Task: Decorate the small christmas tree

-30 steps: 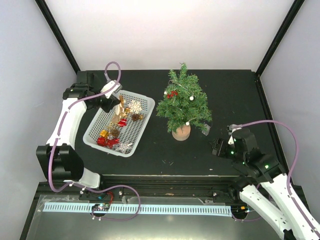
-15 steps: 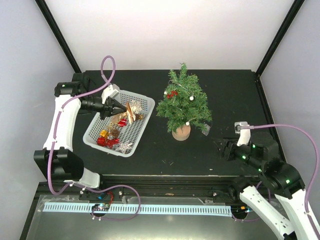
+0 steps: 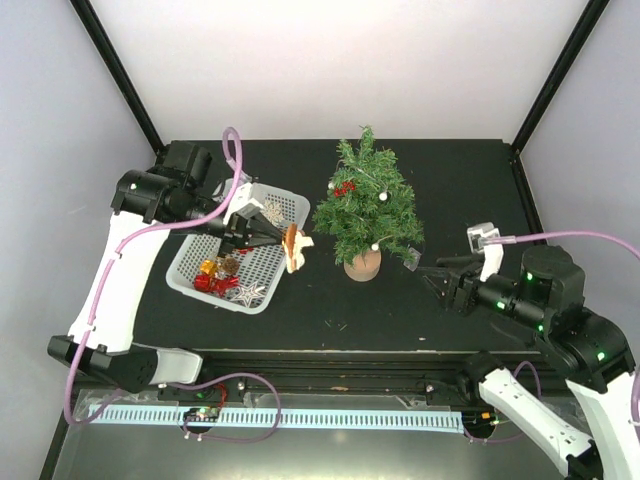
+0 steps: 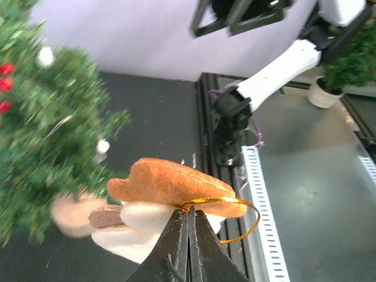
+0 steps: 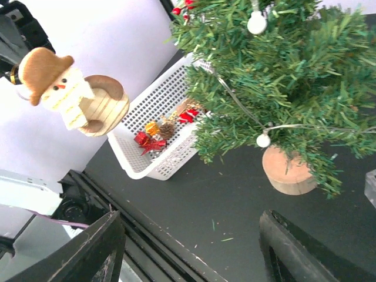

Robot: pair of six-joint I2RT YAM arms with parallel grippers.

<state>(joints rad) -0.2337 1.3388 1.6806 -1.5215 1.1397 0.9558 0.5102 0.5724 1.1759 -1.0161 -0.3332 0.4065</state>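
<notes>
One small christmas tree [image 3: 366, 210] stands upright on the counter [image 3: 300, 310]. Just left of it, the left fingers [image 4: 174, 244] pinch the gold loop [image 4: 254, 209] of a snowman ornament [image 5: 70, 94]; right of it, the right fingers [image 5: 94, 252] are spread wide.

Upright small christmas tree [image 3: 366, 205], partly decorated

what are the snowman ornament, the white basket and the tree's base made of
snowman ornament: looks like wood, flat cut pieces with visible grain on the body.
white basket: apparently moulded plastic, smooth, with perforated grid walls.
tree's base: probably unfinished wood, tan and matte, though the grain is hard to make out.
</notes>
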